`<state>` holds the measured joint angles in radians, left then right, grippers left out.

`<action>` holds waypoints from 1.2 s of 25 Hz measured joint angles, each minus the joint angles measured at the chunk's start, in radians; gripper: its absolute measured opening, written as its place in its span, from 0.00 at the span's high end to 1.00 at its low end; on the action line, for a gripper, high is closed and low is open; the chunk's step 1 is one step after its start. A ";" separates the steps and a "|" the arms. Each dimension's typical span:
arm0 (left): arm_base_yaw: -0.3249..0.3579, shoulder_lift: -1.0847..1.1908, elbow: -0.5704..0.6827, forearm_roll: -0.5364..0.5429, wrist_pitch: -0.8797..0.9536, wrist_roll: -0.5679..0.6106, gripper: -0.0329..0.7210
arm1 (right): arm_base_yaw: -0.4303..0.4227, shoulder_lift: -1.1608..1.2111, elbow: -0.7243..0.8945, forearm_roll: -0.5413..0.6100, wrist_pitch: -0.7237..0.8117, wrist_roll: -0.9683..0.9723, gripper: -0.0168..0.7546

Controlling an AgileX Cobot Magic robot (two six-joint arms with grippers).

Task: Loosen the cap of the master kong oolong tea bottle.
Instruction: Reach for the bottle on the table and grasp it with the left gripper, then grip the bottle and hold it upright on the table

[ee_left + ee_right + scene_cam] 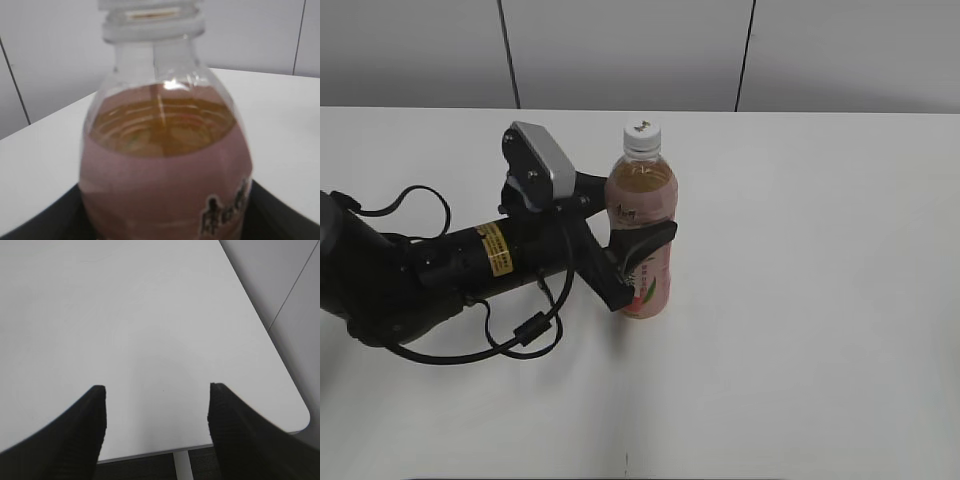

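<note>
Around the middle of the bottle (642, 215) the left gripper (635, 240) is pressed in from the side, one black finger (650, 240) curving across the pink label, the other behind it. The bottle stands upright near the centre of the white table (820, 300), cap (642, 137) on and free above the jaws. From the left wrist it fills the view: clear ribbed shoulder, amber tea partway up, dark characters on the label.

I'd judge it fairly heavy with liquid, the thin plastic wall likely to dent under a hard squeeze and slick enough to spin if held loosely. The grip at the label looks like the right place to steady it. The cap is small, round and white, stiffer than the body; it should be pinched by its sides from above.

The right gripper (157, 427) hangs spread wide over bare table near the edge, holding nothing, its black ridged fingers (90, 430) well apart.
</note>
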<state>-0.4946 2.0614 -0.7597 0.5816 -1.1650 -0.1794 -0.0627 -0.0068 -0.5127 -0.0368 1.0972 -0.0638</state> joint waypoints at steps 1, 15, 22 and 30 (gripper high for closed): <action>0.000 0.000 0.000 0.000 0.000 0.000 0.38 | 0.000 0.000 0.000 0.000 0.000 0.000 0.35; 0.000 0.000 0.000 0.024 -0.001 0.000 0.38 | 0.000 0.000 0.000 0.000 0.000 0.000 0.35; 0.000 -0.099 0.003 0.046 0.104 -0.003 0.38 | 0.000 0.000 0.000 0.000 0.000 0.000 0.35; 0.000 -0.179 0.003 0.067 0.273 -0.082 0.38 | 0.000 0.000 0.000 0.013 0.000 -0.001 0.35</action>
<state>-0.4946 1.8827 -0.7567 0.6481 -0.8915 -0.2610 -0.0627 -0.0068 -0.5127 -0.0234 1.0972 -0.0647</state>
